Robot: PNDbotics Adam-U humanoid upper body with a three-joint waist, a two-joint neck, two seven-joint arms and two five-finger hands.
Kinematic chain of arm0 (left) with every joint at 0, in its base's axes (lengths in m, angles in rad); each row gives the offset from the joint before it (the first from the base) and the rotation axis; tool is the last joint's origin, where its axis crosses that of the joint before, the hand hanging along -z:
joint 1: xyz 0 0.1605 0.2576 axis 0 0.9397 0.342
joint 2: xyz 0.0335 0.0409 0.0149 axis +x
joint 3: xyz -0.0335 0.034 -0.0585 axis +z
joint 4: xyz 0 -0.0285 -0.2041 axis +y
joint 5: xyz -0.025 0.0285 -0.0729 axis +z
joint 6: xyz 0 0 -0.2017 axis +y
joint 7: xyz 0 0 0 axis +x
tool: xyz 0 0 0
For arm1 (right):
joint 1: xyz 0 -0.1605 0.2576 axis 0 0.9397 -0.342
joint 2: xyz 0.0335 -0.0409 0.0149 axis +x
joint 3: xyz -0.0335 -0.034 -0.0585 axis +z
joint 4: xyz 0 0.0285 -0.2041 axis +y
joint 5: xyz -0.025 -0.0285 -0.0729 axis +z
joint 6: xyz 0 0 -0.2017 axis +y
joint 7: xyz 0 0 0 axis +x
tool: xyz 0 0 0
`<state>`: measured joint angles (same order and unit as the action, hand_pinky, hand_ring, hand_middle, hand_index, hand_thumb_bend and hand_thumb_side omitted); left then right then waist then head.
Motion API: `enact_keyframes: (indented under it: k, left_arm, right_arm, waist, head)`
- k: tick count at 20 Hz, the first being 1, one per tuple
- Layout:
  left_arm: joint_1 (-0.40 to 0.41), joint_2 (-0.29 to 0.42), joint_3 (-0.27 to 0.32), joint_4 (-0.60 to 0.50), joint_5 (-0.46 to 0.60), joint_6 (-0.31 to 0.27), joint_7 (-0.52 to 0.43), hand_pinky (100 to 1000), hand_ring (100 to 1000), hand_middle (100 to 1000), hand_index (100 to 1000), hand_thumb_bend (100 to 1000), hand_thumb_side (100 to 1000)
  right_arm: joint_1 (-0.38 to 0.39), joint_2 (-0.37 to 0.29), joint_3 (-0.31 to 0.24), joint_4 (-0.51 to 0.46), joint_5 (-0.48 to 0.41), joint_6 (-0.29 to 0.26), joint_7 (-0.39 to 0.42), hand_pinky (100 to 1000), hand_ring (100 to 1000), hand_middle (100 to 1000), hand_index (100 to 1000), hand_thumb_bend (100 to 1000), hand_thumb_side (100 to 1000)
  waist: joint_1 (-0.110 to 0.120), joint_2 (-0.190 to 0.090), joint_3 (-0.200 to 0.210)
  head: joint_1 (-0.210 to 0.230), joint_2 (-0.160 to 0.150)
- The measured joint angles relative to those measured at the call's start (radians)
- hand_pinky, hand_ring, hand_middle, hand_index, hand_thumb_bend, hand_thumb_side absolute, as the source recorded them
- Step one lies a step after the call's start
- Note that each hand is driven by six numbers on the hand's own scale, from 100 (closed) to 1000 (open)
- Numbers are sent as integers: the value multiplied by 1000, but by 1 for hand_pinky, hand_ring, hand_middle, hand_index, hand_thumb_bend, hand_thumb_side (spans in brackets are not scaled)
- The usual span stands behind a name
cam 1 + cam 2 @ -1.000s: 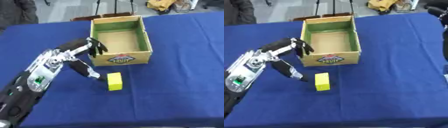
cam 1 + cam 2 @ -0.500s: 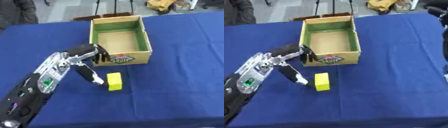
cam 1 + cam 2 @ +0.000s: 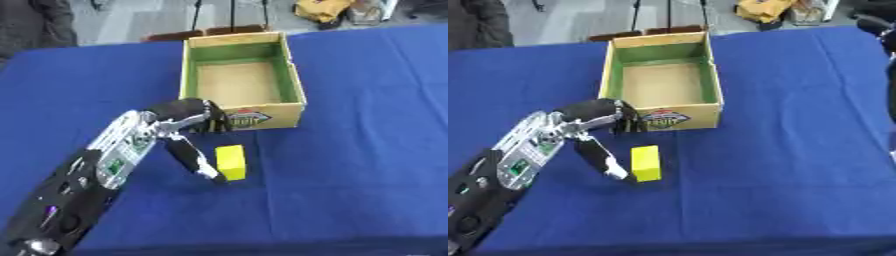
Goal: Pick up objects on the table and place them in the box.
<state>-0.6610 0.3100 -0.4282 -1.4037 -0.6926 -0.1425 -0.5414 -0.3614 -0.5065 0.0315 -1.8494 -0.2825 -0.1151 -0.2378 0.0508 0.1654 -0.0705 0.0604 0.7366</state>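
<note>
Blue table (image 3: pixel 350 165): yellow block (image 3: pixel 231 162) just beside left hand (image 3: pixel 188 135).

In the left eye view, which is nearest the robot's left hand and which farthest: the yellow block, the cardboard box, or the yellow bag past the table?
From the left hand:
1. Yellow block, right beside the thumb tip, just to its right.
2. Cardboard box, just behind the hand; its front wall is near the fingers.
3. Yellow bag, far off beyond the table's back edge.
</note>
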Motion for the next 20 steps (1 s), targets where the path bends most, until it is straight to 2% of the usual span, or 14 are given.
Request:
enact_keyframes:
  k: [11, 20]
  left_arm:
    - [-1, -37, 1, 82, -50, -9, 22, 496, 480, 534, 733, 809, 503]
    - [0, -63, 2, 131, -84, -11, 62, 437, 425, 474, 660, 758, 478]
  right_arm:
    - [0, 1, 0, 0, -1, -1, 2, 803, 789, 803, 920, 100, 1000]
    - [0, 2, 0, 0, -1, -1, 3, 804, 789, 803, 921, 100, 1000]
  waist:
    - [0, 0, -4]
    - [0, 2, -5]
  head:
    - [1, 0]
    - [5, 0]
